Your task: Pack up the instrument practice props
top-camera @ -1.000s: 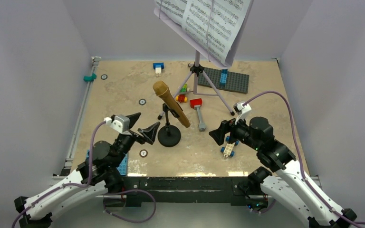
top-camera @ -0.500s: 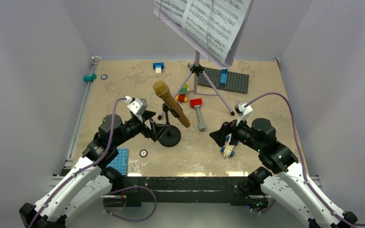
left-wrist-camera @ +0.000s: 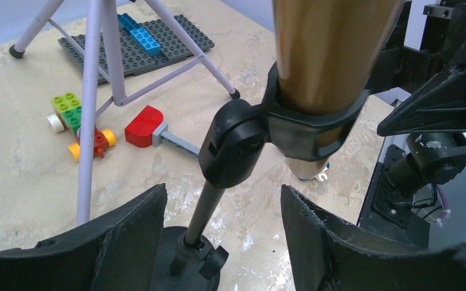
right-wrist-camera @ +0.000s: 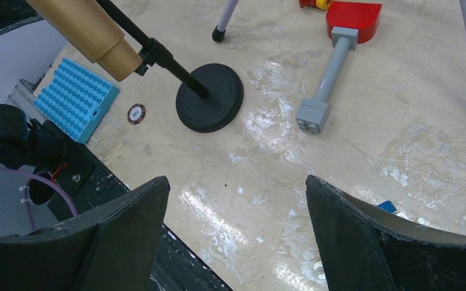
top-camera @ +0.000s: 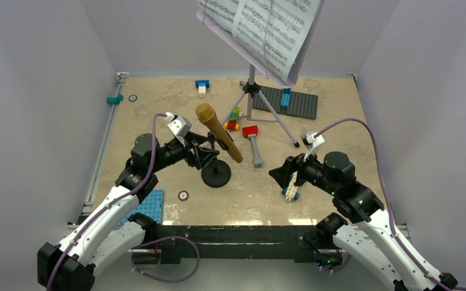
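Top view: gold microphone [top-camera: 218, 132] sits tilted in the clip of the black mic stand [top-camera: 216, 174], head up toward the far left, tail down toward the right. The stand's round base rests on the tan surface [top-camera: 151, 115], near centre, toward the near edge.

Left gripper [top-camera: 203, 156] is at the stand's stem, reaching in from the left. Left wrist view: its fingers [left-wrist-camera: 127, 236] are spread wide, with the stem and clip joint between them and a gap on both sides; no contact seen.

Right gripper [top-camera: 282, 173] hovers right of the mic stand, well apart from it, jaws wide, holding nothing. Right wrist view: bare surface between its fingers [right-wrist-camera: 370, 236], stand base and microphone tail ahead to the left. A small white-and-blue brick car [top-camera: 291, 189] lies just beneath this gripper.

Lavender music stand [top-camera: 252, 91] is upright at the far side, tripod feet on the surface, near the grey baseplate [top-camera: 291, 102]. White sheet-music pages [top-camera: 267, 27] lie on its tilted desk.

Red-headed toy hammer [top-camera: 253, 142] lies flat between mic stand and tripod. Coloured bricks [top-camera: 233, 119] cluster by the tripod's left leg. Blue plate [top-camera: 150, 206] lies near the front left, beside the left arm
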